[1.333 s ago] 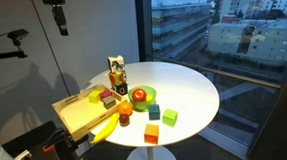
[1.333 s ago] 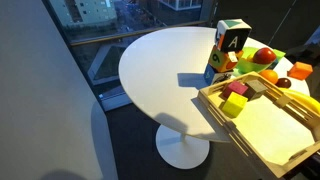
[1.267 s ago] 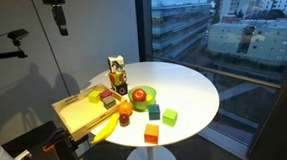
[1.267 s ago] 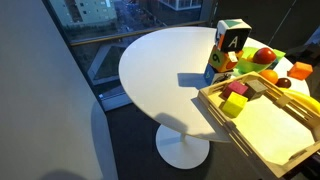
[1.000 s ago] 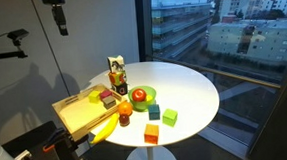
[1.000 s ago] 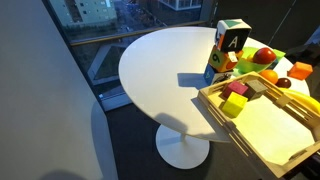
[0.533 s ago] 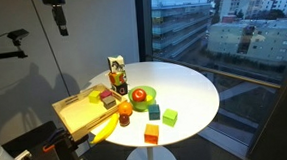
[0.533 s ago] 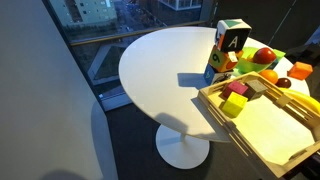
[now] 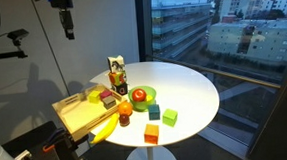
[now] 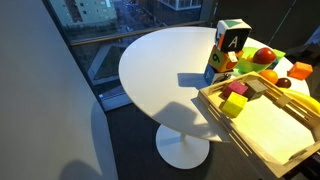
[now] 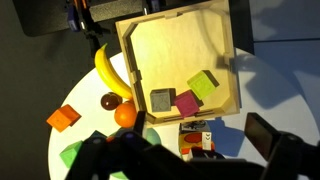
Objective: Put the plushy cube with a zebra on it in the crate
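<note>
I am looking down on the round white desk (image 9: 189, 87), which carries everything. The biggest thing on it is the shallow pale wooden crate (image 9: 77, 114) at one edge. In the wrist view it already holds three small blocks, grey, magenta and green, along one side, and the rest of its floor is bare.

The hand (image 9: 67, 30) hangs high above the crate side of the desk, well clear of everything. In the wrist view its dark fingers show spread apart with nothing between them, so I read it as open and empty.

The round green bowl (image 9: 140, 94) with a red fruit in it sits near the middle of the desk. Just beside it and the crate's corner stands the plushy cube with the whitish zebra face (image 9: 116, 65). It appears to sit on top of a second, reddish soft cube (image 9: 119, 84), outside the crate.

I judge the task has not properly begun, and I am at the approach. Next I need to bring the hand across and down over the top cube. I should line the fingers up on its opposite faces and close gently, so that I lift only that cube and do not topple the one beneath.
</note>
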`<state>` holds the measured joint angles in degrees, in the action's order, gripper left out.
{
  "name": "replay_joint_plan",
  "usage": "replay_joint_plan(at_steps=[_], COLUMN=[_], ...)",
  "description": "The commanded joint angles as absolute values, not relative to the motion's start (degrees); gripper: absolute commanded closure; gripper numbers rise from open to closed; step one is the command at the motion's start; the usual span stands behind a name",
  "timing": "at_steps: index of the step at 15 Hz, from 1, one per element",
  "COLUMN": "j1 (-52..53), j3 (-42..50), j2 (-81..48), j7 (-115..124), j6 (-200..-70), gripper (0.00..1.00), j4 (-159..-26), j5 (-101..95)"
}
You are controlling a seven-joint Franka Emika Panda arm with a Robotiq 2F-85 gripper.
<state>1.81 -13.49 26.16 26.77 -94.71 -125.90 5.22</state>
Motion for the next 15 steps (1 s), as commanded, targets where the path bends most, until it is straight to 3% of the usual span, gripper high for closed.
replay_joint_plan(at_steps=[1,15], j1=[2.31,2.21], j3=[-10.5,-1.16], j2=[23.34,13.2], j7=[20.57,-13.01], j6=[-96.12,-102.0], gripper=[0.0,0.0], j4=[-124.35,-122.64], j5=[4.97,2.2])
